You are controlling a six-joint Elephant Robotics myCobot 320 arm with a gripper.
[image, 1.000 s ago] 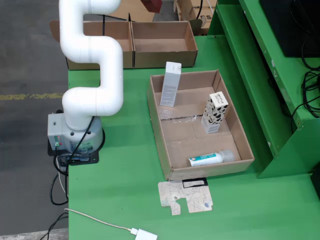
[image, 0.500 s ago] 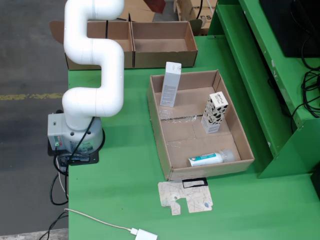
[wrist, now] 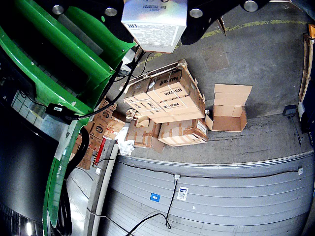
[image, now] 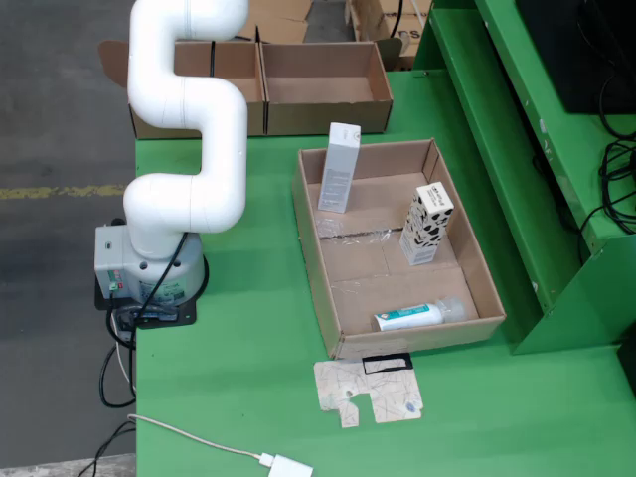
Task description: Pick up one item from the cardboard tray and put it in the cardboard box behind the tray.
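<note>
- The black gripper (wrist: 155, 10) rides at the top edge of the wrist view, clenched on a small white printed carton (wrist: 155, 24); only the mount and bolts show, the jaw tips sit out of frame, so how deep the hold runs cannot be told.
- The wrist camera looks out across a warehouse floor, stacked brown shipping cartons (wrist: 165, 103) and a grey corrugated wall, not down at the table, which suggests the wrist is tipped well off vertical.
- Risk, as a judgement: with the carton carried at a tilt, a shallow hold could let it slide or twist free before it is over its target; a descent begun at this angle could catch the carton's corner on a box wall.
- In the fixed view the white jointed robot arm (image: 189, 149) rises from its grey base at the table's left edge, folds in an S and leaves the frame at the top; the gripper is not visible there.
- Behind the arm stands the open brown cardboard box (image: 323, 89), apparently empty.
- The shallow brown cardboard tray (image: 323, 288) on the green table (image: 238, 378) holds a tall white carton (image: 340, 167), a black-spotted white carton (image: 426, 225) and a lying white-and-teal tube (image: 417, 316).
</note>
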